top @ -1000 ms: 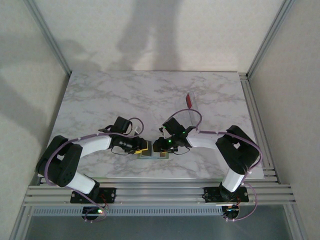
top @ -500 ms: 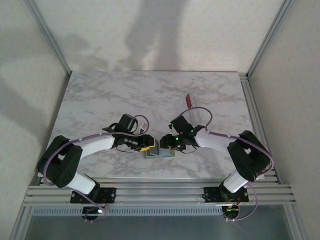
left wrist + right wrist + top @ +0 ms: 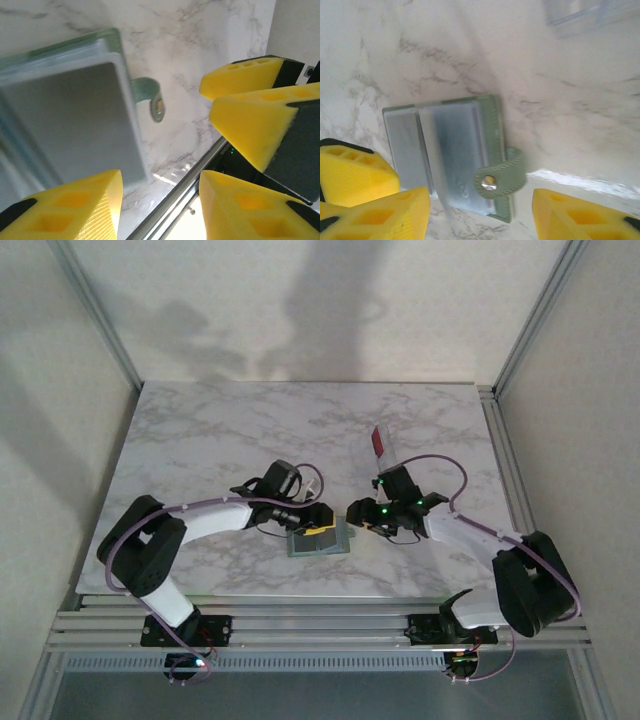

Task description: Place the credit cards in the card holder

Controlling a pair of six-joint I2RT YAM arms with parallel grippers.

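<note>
Card holder (image 3: 310, 545) lies open near the counter's (image 3: 200, 430) front edge, a pale card (image 3: 452, 150) seemingly inside. Left fingers (image 3: 75, 205) and right fingers (image 3: 570, 215) flank it, both partly open and empty, probably to steady it. Farther back waits a red card (image 3: 378, 443).

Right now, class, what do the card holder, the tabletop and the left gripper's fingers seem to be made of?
Card holder: grey-green leather or faux leather, matte, with stitched edges; its snap glints like metal. Tabletop: marble or marble-print laminate, glossy, grey-veined with a bright reflection. Left gripper's fingers: yellow, matte, slightly grainy with moulded holes, perhaps foam or printed plastic.
</note>
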